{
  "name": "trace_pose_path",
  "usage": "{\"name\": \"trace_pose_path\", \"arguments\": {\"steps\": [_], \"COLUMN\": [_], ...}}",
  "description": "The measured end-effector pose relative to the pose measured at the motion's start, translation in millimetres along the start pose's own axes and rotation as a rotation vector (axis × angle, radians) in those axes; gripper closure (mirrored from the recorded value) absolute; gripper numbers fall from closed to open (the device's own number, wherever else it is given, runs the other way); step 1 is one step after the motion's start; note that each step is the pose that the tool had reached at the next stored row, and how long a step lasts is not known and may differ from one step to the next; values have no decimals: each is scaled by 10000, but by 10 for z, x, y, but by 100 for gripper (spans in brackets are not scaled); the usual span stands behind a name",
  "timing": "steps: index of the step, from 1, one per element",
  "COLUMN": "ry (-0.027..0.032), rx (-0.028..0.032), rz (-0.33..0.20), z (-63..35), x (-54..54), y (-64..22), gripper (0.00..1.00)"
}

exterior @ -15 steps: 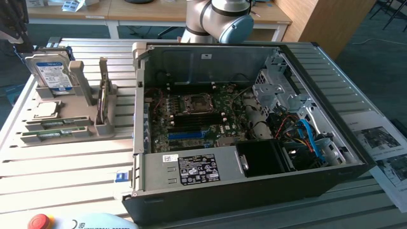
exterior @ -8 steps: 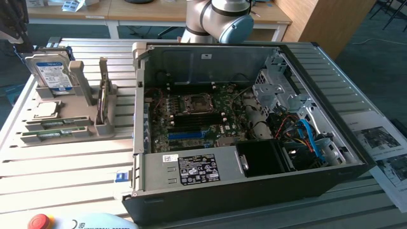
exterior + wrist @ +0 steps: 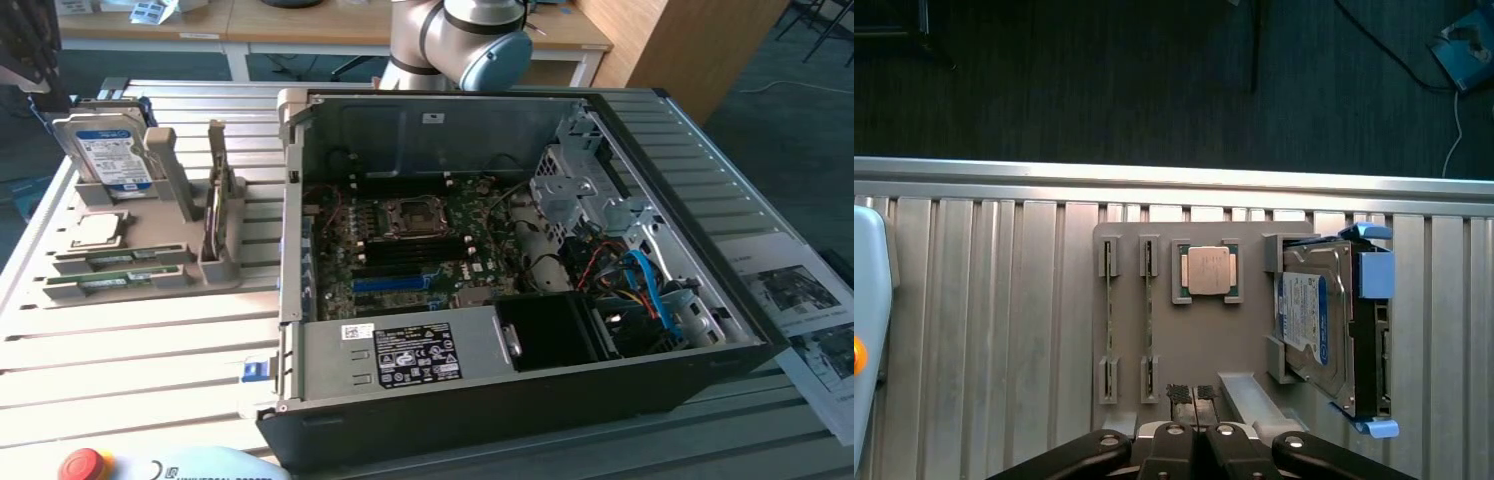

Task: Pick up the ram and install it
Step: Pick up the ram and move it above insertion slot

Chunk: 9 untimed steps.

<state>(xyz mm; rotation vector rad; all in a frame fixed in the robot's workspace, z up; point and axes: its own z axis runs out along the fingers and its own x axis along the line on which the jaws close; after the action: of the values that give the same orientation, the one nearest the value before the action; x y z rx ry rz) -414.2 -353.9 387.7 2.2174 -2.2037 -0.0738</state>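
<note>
Ram (image 3: 1149, 322) (image 3: 127, 262): a thin green stick standing on edge in a grey holder (image 3: 1186, 345) (image 3: 187, 272), with a clip at each end. It is seen edge-on, so its label and chips cannot be made out.
Second stick (image 3: 1110, 322) (image 3: 114, 286): the same kind, parallel to the ram and just beside it, on the side away from the processor. Which of the two the task means cannot be told.
Ram relative to gripper: in the wrist view one end clip of the ram lies near the fingertips but apart from them. The height between them cannot be judged.
Gripper (image 3: 1191, 395): fingers pressed together and holding nothing, hanging over the holder's edge. Its body is cut off by the picture's border.
Processor (image 3: 1208, 270) (image 3: 96, 230): a square silver chip lying flat in its own recess, just beside the ram.
Hard drive (image 3: 1319, 325) (image 3: 107, 150): propped upright at the holder's far end, beyond the processor, with blue fittings.
Computer case (image 3: 534, 410): lies open on its side, close beside the holder, towards the exterior view's right.
Motherboard (image 3: 400, 240): lies inside the case. Its dark memory slots are hard to tell apart.
Arm (image 3: 461, 40): stands behind the case, cut off at the top.
Table (image 3: 134, 370) (image 3: 1004, 300): slatted metal, carrying both the holder and the case.
</note>
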Motion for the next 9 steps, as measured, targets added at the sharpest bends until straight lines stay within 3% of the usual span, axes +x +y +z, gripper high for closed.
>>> {"name": "trace_pose_path", "arguments": {"steps": [9], "ry": [0], "rx": [0], "rz": [0], "z": [10], "x": [0], "y": [0], "gripper": [89]}}
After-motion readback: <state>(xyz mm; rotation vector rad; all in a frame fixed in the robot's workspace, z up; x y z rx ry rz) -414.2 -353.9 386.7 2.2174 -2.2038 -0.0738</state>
